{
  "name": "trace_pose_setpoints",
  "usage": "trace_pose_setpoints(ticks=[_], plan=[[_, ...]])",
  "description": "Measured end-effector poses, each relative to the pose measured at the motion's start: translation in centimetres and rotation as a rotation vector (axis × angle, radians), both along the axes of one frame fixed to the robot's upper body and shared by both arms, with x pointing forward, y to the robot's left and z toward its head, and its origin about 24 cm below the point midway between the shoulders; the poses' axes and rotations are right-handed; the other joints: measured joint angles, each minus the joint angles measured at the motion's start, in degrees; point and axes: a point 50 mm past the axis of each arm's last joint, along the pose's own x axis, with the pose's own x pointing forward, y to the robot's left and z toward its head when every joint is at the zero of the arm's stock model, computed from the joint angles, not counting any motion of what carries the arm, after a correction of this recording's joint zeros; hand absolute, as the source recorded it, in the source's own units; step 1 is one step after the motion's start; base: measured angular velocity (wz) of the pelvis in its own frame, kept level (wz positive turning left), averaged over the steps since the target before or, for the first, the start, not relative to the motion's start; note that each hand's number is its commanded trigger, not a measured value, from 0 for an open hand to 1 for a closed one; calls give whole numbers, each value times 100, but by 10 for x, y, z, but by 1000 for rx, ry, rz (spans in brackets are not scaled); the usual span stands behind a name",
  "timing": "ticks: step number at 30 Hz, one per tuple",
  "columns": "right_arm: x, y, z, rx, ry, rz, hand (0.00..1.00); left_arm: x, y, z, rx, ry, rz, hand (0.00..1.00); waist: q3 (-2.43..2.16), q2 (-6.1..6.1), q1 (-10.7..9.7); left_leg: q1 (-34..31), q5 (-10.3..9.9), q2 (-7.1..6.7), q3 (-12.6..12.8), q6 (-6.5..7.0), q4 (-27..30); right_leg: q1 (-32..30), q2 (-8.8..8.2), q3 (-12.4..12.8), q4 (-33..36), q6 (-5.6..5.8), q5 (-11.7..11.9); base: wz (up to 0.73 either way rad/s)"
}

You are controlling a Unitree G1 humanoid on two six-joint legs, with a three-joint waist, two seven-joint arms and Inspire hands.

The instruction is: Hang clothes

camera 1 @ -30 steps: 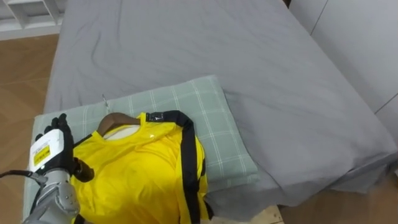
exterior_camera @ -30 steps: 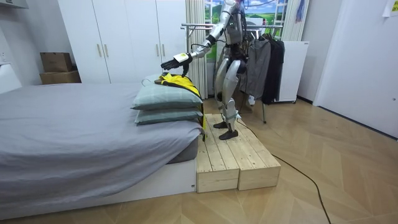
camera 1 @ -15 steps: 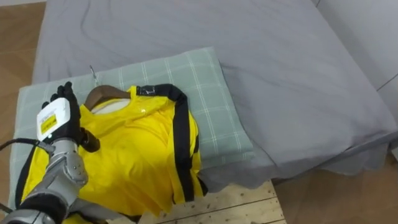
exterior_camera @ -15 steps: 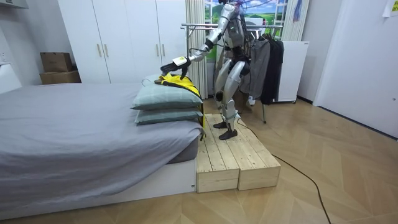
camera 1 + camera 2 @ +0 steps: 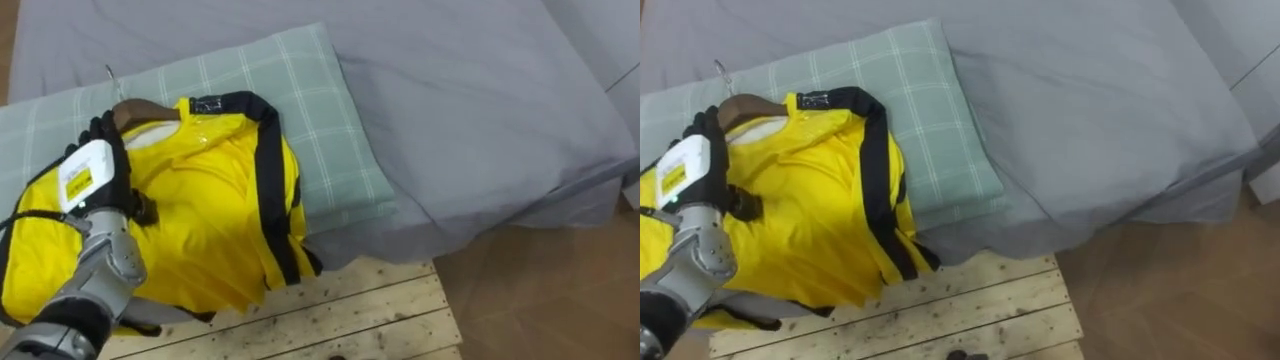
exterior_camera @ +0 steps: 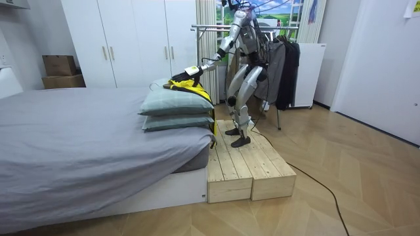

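shirt [image 5: 200, 210]: bright yellow, with yellow collar and black side stripe. hanger [image 5: 135, 110]: dark brown. pillow [image 5: 320, 120]: pale green, light check pattern. bed sheet [image 5: 450, 90]: plain grey. platform [image 5: 330, 320]: pale bare wood, planked. left hand [image 5: 100, 170]: black fingers, white back. wardrobe [image 6: 125, 39]: white.

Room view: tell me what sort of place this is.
Most likely a bedroom: a grey-sheeted bed with stacked green pillows, white wardrobes along the wall, and a clothes rack with dark garments hanging behind the robot.
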Motion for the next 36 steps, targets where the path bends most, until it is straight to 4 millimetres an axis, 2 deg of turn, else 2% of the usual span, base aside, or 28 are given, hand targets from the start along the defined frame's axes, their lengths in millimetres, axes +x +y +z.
trace_pose_setpoints(ticks=[4,10,18,22,24,26,36], plan=[[9,2,4,-5,-40,6,0,2,0,4,-31,-29,22,0,-3,5,-14,-303,-33,67,16,49,183,-305,-6,-11,170,-37,-5,0],[16,2,7,-14,-55,10,0,5,2,5,-173,-34,55,0,-12,25,-21,-624,-28,91,15,48,381,-617,-70,-41,400,-73,-39,5],[29,10,12,3,-100,42,0,6,5,1,-307,34,70,0,-12,25,-54,-627,-50,101,24,83,419,-643,-86,-25,475,-68,-58,0],[32,13,13,4,-109,49,0,5,7,-1,-355,47,83,0,-12,25,-73,-623,-52,110,40,87,404,-643,-89,-28,479,-106,-37,0],[34,14,14,7,-119,44,0,4,8,-1,-363,50,87,0,-13,26,-80,-614,-52,122,67,86,391,-643,-93,-26,477,-109,-36,0],[35,15,15,9,-132,42,0,4,11,-1,-367,58,87,0,-14,28,-103,-600,-52,194,161,87,383,-643,-97,-26,475,-111,-35,0],[37,16,16,12,-147,24,0,8,11,4,-387,93,64,0,-18,31,-137,-544,-64,196,251,107,365,-641,-164,-28,498,-107,-30,2]])
